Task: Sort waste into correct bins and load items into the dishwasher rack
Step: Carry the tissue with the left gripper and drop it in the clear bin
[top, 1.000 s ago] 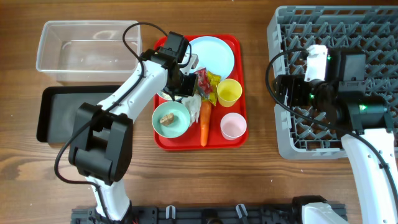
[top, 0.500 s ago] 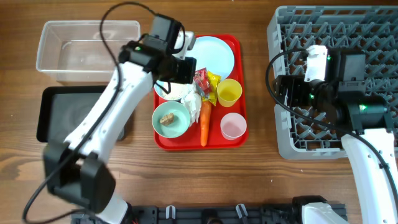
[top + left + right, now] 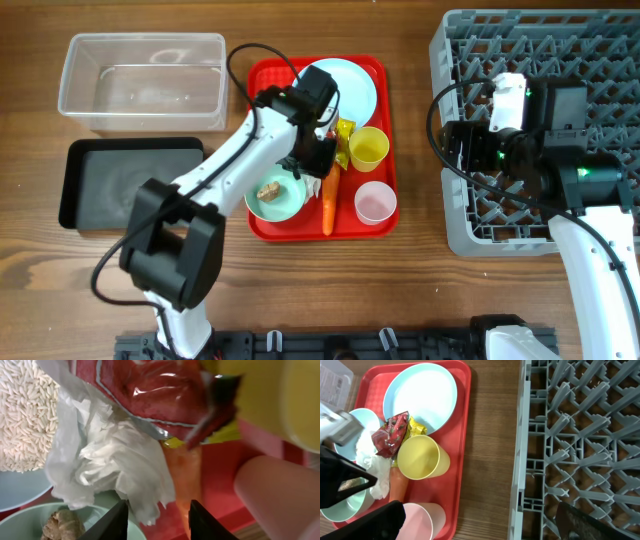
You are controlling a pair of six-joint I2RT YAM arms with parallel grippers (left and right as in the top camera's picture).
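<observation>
The crumpled white tissue point(image 3: 115, 460) lies on the flat red serving tray point(image 3: 270, 70), draped between two pale bowls, with the red snack wrapper point(image 3: 160, 390) lying over its top edge and a yellow wrapper point(image 3: 345, 130) just beside that. From the left wrist camera I see my left fingers point(image 3: 117, 522) spread apart right above the tissue's lower tip, pinching nothing; the orange carrot point(image 3: 327, 205) shows through the gap between them. White rice grains point(image 3: 25, 415) fill one bowl beside the tissue, and the brown food lump point(image 3: 268, 189) sits in the pale blue-green bowl point(image 3: 285, 207) at the tray's front left. The yellow cup point(image 3: 368, 148) and the pink cup point(image 3: 375, 202) stand to the right of the carrot, and the large pale blue round plate point(image 3: 350, 85) lies at the back of the tray. On the tabletop point(image 3: 420, 290) to the left are the clear plastic tub point(image 3: 140, 85) and, in front of it, the shallow black tray point(image 3: 120, 185). My right fingers point(image 3: 370, 520) are spread wide and hold nothing, hovering over the left edge of the grey dishwasher rack point(image 3: 470, 40), well apart from the red tray.
</observation>
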